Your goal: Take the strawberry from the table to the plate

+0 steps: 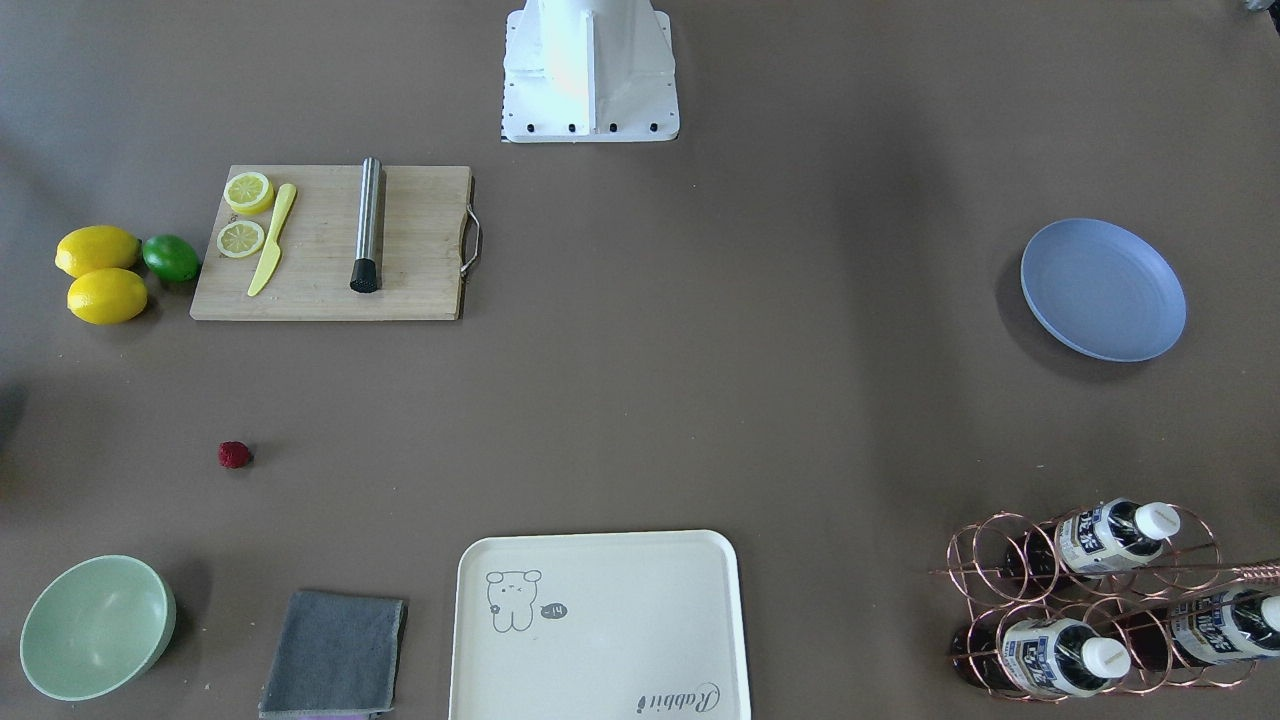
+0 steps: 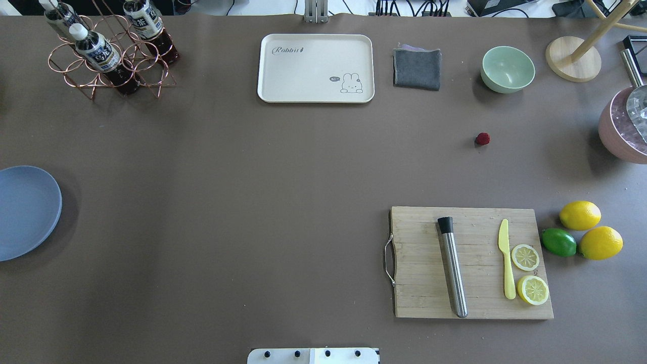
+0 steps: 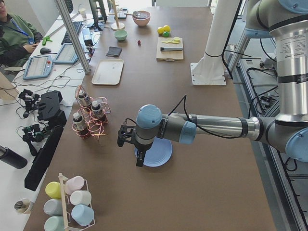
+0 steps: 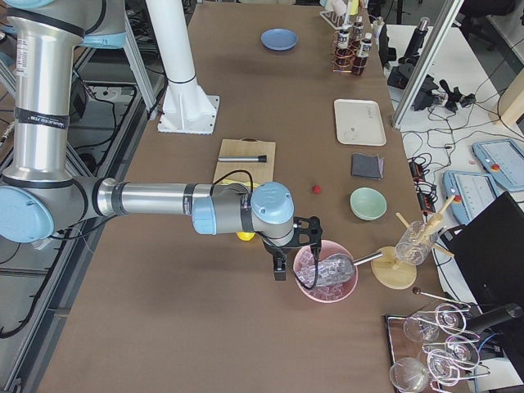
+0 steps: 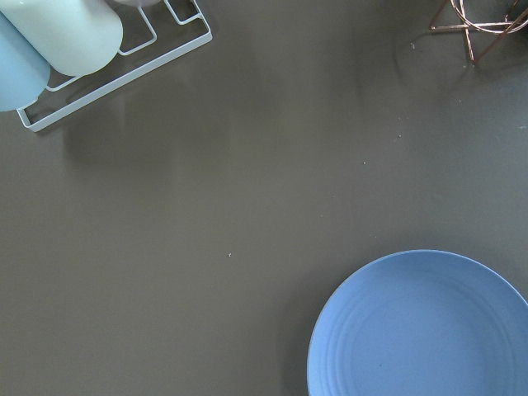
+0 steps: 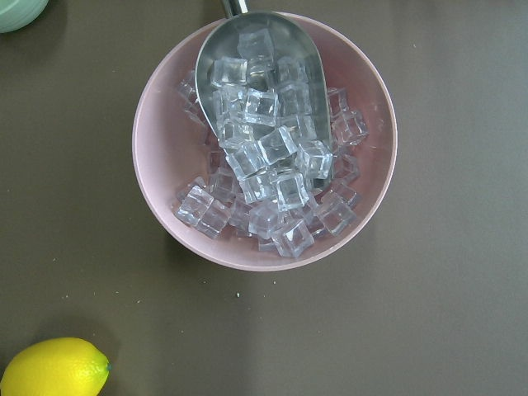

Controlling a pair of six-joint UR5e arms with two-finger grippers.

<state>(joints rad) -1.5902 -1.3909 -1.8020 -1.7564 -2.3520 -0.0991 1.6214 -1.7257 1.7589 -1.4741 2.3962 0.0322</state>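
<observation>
The strawberry is a tiny dark-red berry lying alone on the brown table, between the green bowl and the cutting board; it also shows in the overhead view. The blue-grey plate sits empty at the opposite end. My left gripper hangs over the plate's edge, far from the berry. Over the pink ice bowl hovers my right gripper. Both grippers show only in the side views, and both are open.
A wooden cutting board carries a steel muddler, a yellow knife and lemon slices. Two lemons and a lime lie beside it. A green bowl, grey cloth, cream tray, bottle rack and pink ice bowl stand around.
</observation>
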